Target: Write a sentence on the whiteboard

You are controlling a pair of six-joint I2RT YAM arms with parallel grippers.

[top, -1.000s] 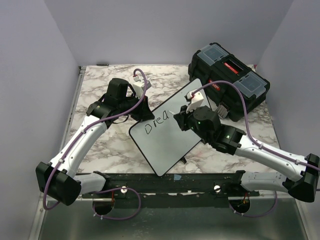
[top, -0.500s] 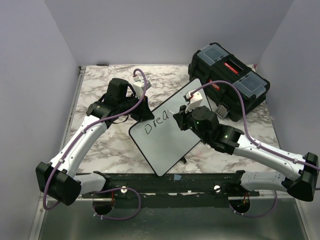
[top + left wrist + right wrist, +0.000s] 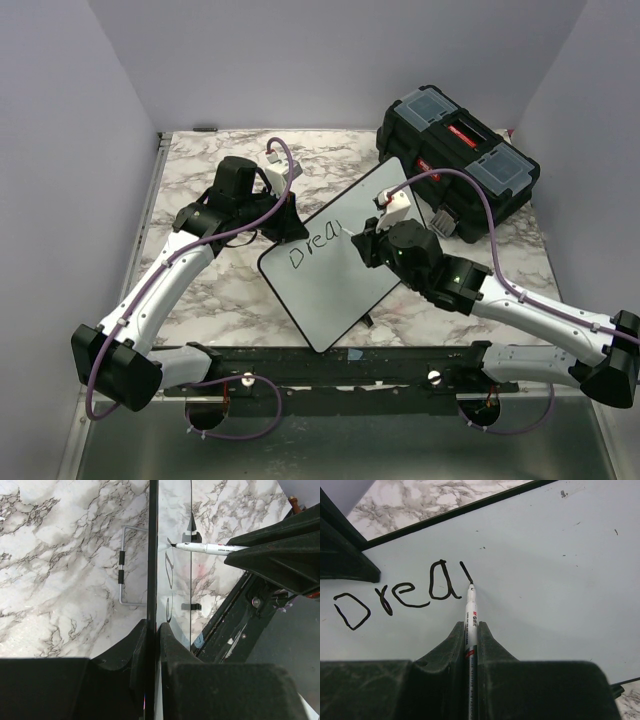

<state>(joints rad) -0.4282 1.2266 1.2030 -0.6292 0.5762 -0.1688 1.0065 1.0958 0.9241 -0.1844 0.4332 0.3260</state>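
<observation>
1. Marble-patterned surface (image 3: pixel 200 290) carries one whiteboard (image 3: pixel 330 295) and one black toolbox (image 3: pixel 460 160).
2. Two arms work on the board. The left comes in from the board's left side and the right from its right side.
3. The whiteboard sits near the middle of the surface, turned diagonally, with its far corner just beside the toolbox. From the top camera it seems raised at the left edge rather than lying flat, though that is hard to be sure of.
4. The left gripper (image 3: pixel 152 625) is closed tight on the whiteboard's black rim, one finger on each face of the board.
5. The right gripper (image 3: pixel 470 627) is closed around one white marker (image 3: pixel 470 605). The barrel sits between its two fingers and the black tip is on the board.
6. Of the sentence (image 3: pixel 395 597), four black letters show, "Drea". One short slanted stroke stands just right of them, where the tip rests.
7. One grey wire frame (image 3: pixel 122 565) with two black sleeves shows beside the board's back face in the left wrist view.
</observation>
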